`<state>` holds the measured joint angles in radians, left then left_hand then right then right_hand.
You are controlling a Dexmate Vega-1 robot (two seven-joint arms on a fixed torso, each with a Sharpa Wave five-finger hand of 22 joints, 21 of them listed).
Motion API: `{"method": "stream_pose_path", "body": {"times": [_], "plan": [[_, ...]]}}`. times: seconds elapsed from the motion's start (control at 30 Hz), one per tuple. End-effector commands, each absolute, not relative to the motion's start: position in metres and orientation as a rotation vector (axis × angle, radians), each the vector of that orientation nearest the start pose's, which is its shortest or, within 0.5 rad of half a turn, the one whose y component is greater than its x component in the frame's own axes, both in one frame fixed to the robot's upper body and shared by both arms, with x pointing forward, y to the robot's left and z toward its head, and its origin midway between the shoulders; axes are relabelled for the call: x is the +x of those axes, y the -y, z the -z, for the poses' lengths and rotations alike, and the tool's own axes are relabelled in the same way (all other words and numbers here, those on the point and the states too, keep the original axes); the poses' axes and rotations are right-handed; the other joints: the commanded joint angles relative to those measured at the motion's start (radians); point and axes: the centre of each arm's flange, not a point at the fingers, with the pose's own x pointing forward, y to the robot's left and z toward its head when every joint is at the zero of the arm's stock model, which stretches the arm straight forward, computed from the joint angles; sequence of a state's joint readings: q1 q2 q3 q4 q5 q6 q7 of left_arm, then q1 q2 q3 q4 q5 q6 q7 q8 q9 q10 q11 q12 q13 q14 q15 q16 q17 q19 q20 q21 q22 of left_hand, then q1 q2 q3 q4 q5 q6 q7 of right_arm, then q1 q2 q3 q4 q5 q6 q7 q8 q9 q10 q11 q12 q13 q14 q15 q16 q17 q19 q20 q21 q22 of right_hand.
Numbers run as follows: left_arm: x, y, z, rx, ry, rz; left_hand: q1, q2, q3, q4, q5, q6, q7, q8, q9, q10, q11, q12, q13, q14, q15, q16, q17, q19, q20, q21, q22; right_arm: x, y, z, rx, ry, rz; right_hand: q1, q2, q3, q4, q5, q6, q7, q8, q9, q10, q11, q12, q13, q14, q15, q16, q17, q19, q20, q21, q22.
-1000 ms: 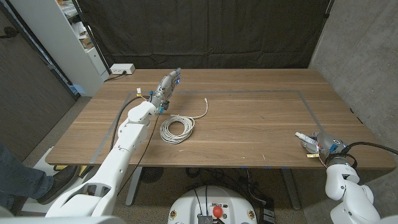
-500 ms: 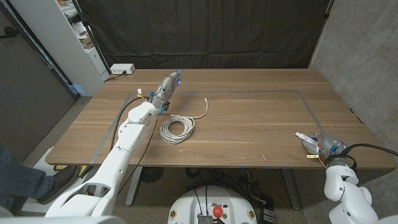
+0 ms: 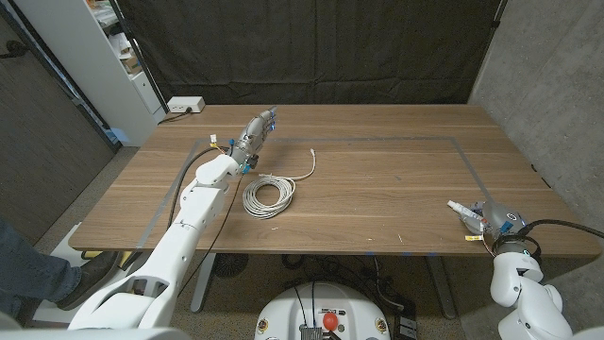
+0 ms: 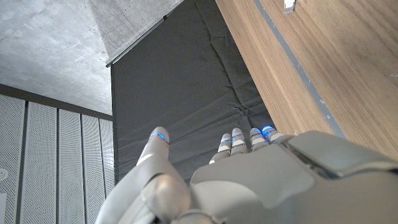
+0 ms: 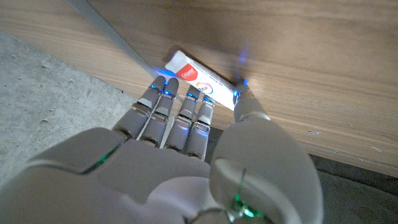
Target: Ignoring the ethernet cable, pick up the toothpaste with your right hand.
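Head view: right hand (image 3: 492, 218) at the worktop's (image 3: 377, 189) near right edge has barely moved across the frames; its fingers (image 5: 186, 115) pinch the toothpaste (image 5: 198, 79), not yet lifted.

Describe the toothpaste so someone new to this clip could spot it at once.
Start at the wooden table and go to its near right corner, where the right hand sits. The toothpaste is the small white tube with a red logo at that hand's fingertips, far from the coiled white cable left of centre.
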<state>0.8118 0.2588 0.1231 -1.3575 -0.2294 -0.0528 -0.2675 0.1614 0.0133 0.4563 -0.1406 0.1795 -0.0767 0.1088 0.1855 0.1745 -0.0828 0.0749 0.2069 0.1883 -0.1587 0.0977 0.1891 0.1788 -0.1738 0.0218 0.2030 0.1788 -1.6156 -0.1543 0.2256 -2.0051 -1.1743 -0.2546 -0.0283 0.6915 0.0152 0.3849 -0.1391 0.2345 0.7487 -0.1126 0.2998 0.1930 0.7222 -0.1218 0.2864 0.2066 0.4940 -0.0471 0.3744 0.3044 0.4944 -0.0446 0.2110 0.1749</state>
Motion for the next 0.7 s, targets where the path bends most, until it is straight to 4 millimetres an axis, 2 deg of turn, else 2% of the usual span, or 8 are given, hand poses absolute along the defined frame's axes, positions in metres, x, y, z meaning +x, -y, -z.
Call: {"method": "stream_pose_path", "body": {"times": [0.03,0.4,0.7], "plan": [[0.6602,-0.243,-0.0124,0.144,0.557,0.311,0.012,0.003,-0.002,0.0,0.0,0.0,0.0,0.003,0.005,-0.002,0.0,0.005,0.004,-0.006,0.006,0.001,0.005,-0.05,0.008,-0.002,0.005,0.4599,0.3994,0.1753,-1.299,0.086,0.624,0.023,0.007,0.001,-0.011,-0.004,0.025,-0.005,0.008,0.004,0.02,-0.005,0.008,0.004,0.014,-0.043,0.013,0.002,0.018,-0.003,0.007,0.001],[0.6618,-0.2386,-0.0131,0.139,0.555,0.317,0.013,0.003,-0.003,0.0,0.0,0.001,0.001,0.004,0.005,-0.001,0.0,0.005,0.004,-0.006,0.005,0.001,0.005,-0.051,0.01,-0.002,0.005,0.4581,0.4026,0.1725,-1.308,0.109,0.638,0.047,0.01,-0.003,-0.017,-0.007,0.062,-0.011,0.015,0.004,0.053,-0.024,0.011,0.003,0.029,-0.049,0.022,0.002,0.031,-0.011,0.009,0.002],[0.6618,-0.2382,-0.0159,0.144,0.563,0.312,0.014,0.004,-0.003,0.0,0.0,0.001,0.001,0.004,0.005,-0.001,0.0,0.005,0.004,-0.006,0.005,0.001,0.005,-0.052,0.01,-0.002,0.005,0.4576,0.4036,0.1683,-1.314,0.12,0.65,0.055,0.012,-0.005,-0.019,-0.008,0.069,-0.013,0.015,0.004,0.057,-0.023,0.01,0.003,0.034,-0.052,0.026,0.003,0.033,-0.012,0.009,0.002]]}}
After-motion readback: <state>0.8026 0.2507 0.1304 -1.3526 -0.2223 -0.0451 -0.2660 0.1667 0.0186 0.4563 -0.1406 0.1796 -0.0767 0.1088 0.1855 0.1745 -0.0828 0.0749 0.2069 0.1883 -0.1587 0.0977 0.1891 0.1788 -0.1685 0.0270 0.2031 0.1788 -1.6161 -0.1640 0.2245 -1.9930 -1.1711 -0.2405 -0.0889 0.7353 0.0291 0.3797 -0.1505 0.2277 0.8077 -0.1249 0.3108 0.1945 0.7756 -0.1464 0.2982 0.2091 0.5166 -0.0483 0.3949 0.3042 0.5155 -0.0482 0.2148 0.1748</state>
